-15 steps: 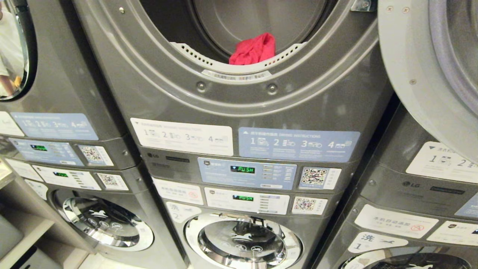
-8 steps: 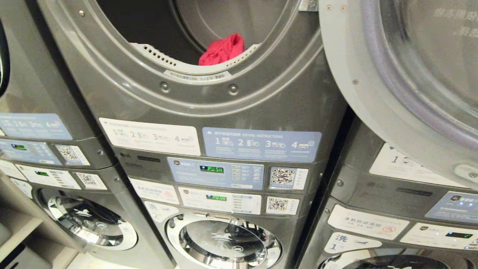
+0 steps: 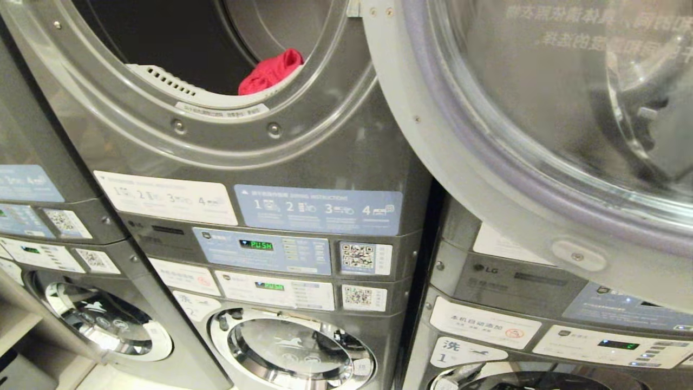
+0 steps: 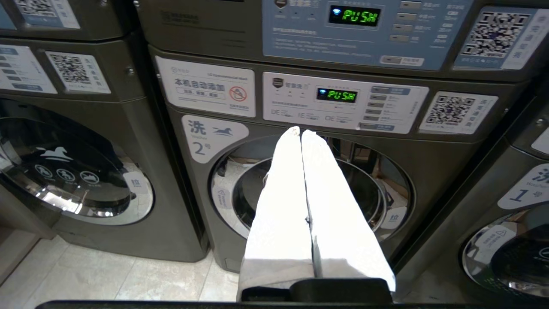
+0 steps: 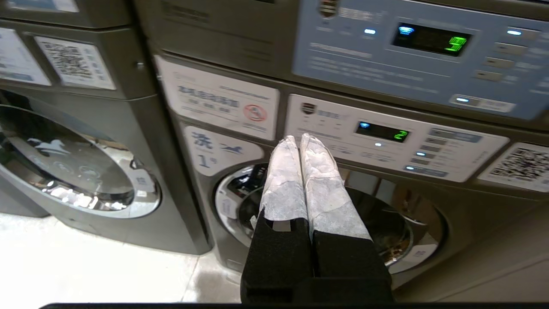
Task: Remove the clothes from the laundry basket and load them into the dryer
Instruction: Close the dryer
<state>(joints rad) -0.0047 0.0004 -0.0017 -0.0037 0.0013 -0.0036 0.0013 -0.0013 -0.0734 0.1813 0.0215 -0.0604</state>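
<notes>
Your head camera has swung right: the whole scene slid left. The grey dryer's round opening (image 3: pixel 206 65) with the red cloth (image 3: pixel 269 71) now sits far left, and its open glass door (image 3: pixel 541 135) fills the right.

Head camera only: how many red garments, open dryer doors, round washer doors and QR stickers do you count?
Red garment: 1
Open dryer door: 1
Round washer doors: 3 (the right one only partly in view)
QR stickers: 4
Total: 9
</notes>
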